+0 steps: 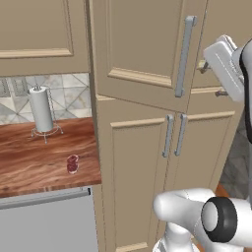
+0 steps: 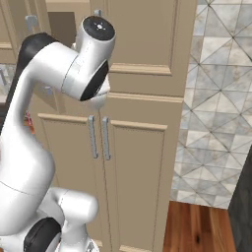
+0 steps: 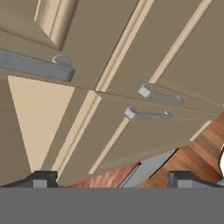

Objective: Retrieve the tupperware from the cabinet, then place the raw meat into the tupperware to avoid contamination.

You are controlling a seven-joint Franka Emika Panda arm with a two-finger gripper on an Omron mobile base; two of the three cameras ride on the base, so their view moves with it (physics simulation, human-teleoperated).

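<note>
The cabinet is a tall beige pantry with long grey bar handles. Its upper left door stands swung partly outward, and a shadowed gap shows behind it. My white hand hovers high at the right, in front of the upper doors. In the hand view my gripper is open with nothing between its fingertips, and it faces the upper door's handle and the two lower handles. The raw meat, a small dark red chunk, lies on the wooden counter to the left. The tupperware is out of view.
A paper towel roll stands on a wire holder at the back of the counter. A grey appliance front sits below the counter. Tiled wall and wood floor lie right of the cabinet. My arm crosses in front of the doors.
</note>
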